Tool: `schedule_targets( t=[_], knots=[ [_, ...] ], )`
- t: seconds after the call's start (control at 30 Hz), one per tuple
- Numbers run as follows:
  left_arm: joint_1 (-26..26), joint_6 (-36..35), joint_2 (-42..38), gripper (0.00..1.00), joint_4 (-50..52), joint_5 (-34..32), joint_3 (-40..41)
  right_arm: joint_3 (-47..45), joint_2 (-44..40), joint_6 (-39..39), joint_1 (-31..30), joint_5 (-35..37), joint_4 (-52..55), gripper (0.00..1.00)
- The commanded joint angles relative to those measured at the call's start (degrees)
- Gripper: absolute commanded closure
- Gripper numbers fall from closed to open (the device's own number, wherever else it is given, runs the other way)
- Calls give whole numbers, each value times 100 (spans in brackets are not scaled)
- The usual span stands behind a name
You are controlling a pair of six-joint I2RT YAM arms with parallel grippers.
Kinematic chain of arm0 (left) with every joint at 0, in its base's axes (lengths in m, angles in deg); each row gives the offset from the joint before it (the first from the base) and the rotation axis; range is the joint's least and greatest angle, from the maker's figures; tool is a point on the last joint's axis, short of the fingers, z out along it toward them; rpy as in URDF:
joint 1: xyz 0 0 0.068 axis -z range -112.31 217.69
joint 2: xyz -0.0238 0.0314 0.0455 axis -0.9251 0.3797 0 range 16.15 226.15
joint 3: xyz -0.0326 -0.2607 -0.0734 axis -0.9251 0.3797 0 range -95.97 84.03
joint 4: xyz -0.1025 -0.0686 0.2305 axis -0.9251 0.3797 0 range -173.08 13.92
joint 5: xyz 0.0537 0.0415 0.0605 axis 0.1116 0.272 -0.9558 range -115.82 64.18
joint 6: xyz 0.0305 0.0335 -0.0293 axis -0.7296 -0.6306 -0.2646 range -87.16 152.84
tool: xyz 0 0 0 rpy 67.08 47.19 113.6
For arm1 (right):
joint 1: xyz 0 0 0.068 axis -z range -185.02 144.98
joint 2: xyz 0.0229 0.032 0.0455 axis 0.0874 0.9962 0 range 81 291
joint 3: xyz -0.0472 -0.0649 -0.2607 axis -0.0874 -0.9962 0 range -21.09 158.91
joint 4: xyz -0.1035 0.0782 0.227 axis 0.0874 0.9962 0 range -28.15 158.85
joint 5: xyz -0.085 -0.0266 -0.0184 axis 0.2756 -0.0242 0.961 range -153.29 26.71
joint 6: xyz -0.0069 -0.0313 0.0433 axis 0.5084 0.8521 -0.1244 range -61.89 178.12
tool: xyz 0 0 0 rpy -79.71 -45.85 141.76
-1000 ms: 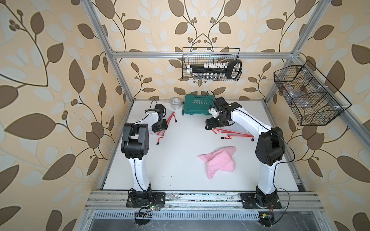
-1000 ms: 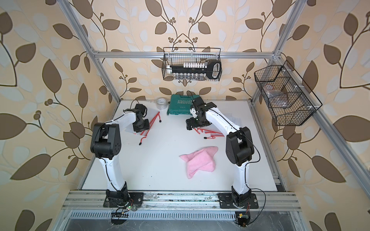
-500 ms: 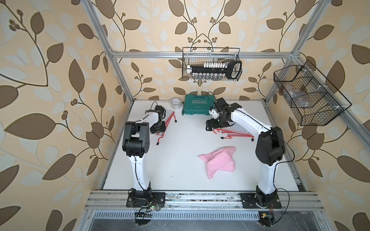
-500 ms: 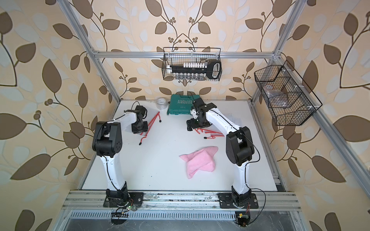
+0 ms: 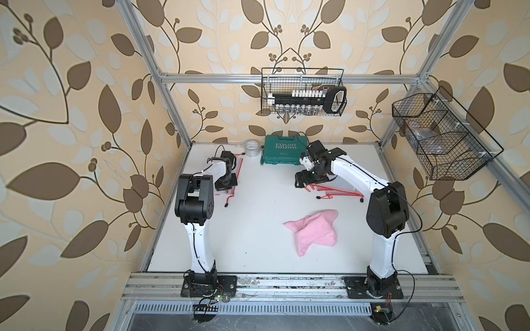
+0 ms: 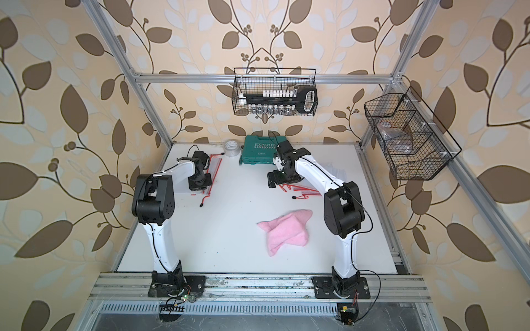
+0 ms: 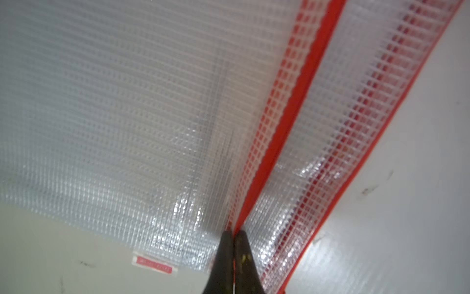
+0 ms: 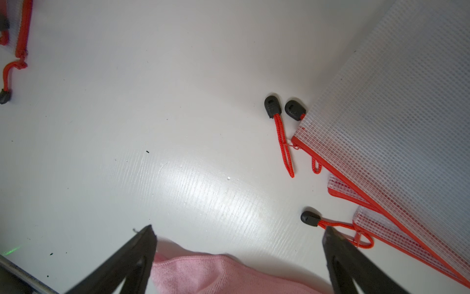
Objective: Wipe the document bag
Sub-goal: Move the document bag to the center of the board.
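Left gripper (image 7: 233, 234) is pinched tight. In the left wrist view its black fingertips (image 7: 225, 244) are pressed together on the clear, grid-woven plastic document bag (image 7: 127, 101), right at its red zipper band. In both top views that arm reaches to the far left part of the white table (image 5: 258, 217), and the bag lies flat under it beside the wall. One red edge (image 5: 239, 167) runs out past the wrist, and a red cord with a dark tip trails toward the middle.

Over to the right gripper (image 8: 239, 227): the jaws are spread wide with nothing between them but bare tabletop. It hangs above the table at the near-left corner of a pile of clear red-edged pouches (image 8: 394, 122), which lie fanned out. Their black zipper tabs (image 8: 272, 105) on red cords rest on the white surface.

The crumpled pink cloth (image 5: 314, 232) sits alone toward the front right, well apart from the held bag and clear of both arms. Its edge shows under the right jaws in the wrist view.

At the back stand a green plastic tool case (image 5: 282, 150) and a roll of clear tape (image 5: 251, 144) just beside it. A black wire basket (image 5: 302, 94) hangs on the rear rail and another wire basket (image 5: 438, 134) on the right wall.
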Motion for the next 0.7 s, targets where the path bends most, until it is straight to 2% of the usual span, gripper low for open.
schedule_targets(
  t=[0.0, 0.17, 0.33, 0.53, 0.67],
  knots=[
    [-79, 68, 330, 100, 333, 215, 290, -138, -184, -65, 5, -35, -21, 2],
    [-79, 12, -184, 100, 112, 135, 400, -150, -176, -82, -16, -78, -33, 2],
    [-79, -170, -1078, 100, 38, 20, 330, -91, -159, -147, -43, -239, -53, 2],
    [-58, -418, -1807, 100, 313, 265, 235, -56, -167, -301, -77, -495, -151, 2],
    [250, -565, -2239, 100, 577, 393, 454, -64, -257, -320, -96, -494, -70, 2]
  ],
)
